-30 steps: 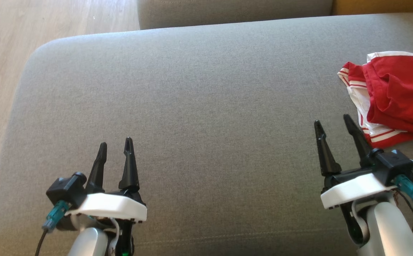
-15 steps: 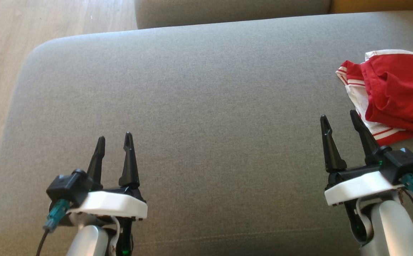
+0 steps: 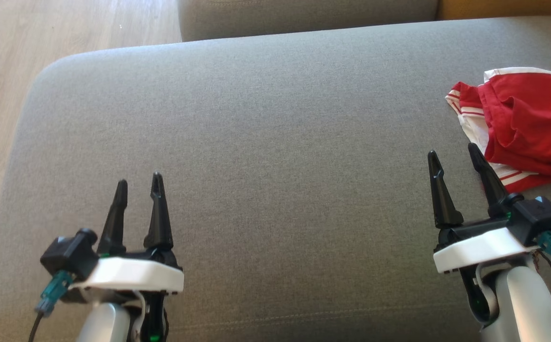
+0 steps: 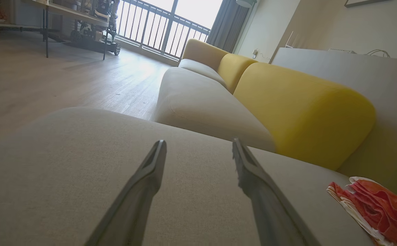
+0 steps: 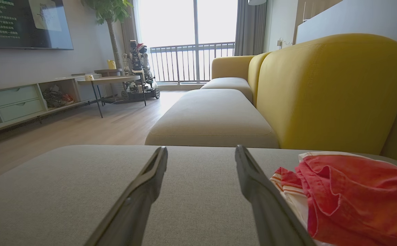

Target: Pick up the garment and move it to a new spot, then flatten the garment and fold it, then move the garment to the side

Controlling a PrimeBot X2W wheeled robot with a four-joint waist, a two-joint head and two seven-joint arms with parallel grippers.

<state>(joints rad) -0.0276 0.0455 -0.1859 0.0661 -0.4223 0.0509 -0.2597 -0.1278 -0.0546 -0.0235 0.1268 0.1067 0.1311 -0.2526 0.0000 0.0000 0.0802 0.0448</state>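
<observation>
At the near edge of the grey cushion [image 3: 275, 118] we hold both arms low. The left jaws and the right jaws both stand wide apart and hold nothing. The left jaws point over bare fabric at the near left. The right jaws sit at the near right, and their outer finger [image 3: 486, 178] lies just beside the garment [image 3: 527, 123].

The garment is a red piece with white striped trim. It lies loosely folded at the right end of the cushion, and part of it runs out of the head view. One glance cannot tell us whether it still waits to be carried to a fresh spot or smoothed, or needs neither.

If it needs neither, we judge that the right jaws should leave the striped hem nearest them alone. A pinch on a single edge would let the cloth hang open, while a pinch into the red folds would gather several layers at once. In that case we should draw both arms back, keeping the jaws clear of the cloth.

Farther off, the broad middle of the cushion is clear. Beyond it are another seat [image 3: 303, 14] and the wooden floor [image 3: 42, 38].
</observation>
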